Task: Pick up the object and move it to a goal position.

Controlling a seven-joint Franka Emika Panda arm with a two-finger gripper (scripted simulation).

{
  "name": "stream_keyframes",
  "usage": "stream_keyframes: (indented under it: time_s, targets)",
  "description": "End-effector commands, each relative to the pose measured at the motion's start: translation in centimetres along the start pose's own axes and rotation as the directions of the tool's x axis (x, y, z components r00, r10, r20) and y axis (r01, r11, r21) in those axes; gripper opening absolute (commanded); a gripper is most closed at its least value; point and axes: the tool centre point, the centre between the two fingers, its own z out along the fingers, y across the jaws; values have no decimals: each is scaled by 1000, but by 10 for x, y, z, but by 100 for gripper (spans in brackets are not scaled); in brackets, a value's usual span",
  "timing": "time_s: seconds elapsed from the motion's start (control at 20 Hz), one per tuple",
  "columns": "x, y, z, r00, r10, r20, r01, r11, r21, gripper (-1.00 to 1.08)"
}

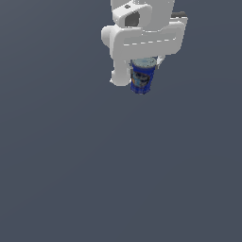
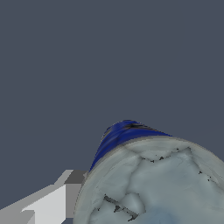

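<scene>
White robot gripper [image 1: 142, 71] near the top of the exterior view, pointing down, closed around a small dark-blue round can with a pale silvery top [image 1: 142, 75]. One white finger [image 1: 119, 71] showing on the exterior view's left of the can, pressed against its side; other finger mostly hidden behind the can. Can hanging upright under the wide white hand, top tucked up between the fingers, blue body with white and orange marks sticking out below.

In the wrist view, silvery can top [image 2: 162, 183] very big and close, blue side [image 2: 118, 133] curving away behind it, one white finger [image 2: 52, 203] just beside it. So close because of sitting right under the camera.

Held from both sides to keep from slipping. Probably kept upright so as not to tip out.

All around, only a plain dark grey floor [image 1: 71, 165]. No edges or corners showing. Cannot tell whether the can is lifted off the floor or touching it. No goal mark to see anywhere. Looks like the carrying part: can grabbed, not yet let go.
</scene>
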Motion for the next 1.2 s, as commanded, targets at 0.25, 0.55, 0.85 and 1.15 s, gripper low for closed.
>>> stream_keyframes:
  time_s: [0.25,0.55,0.85,1.15]
  targets:
    - [7,-18,-66,1000,1,-3,-1,1000,0,-100]
    - [12,-27,-97,1000,1,-3,-1,1000,0,-100]
    - [15,-31,-112,1000,1,-4,-1,1000,0,-100]
    - [16,-32,-116,1000,1,-4,-1,1000,0,-100]
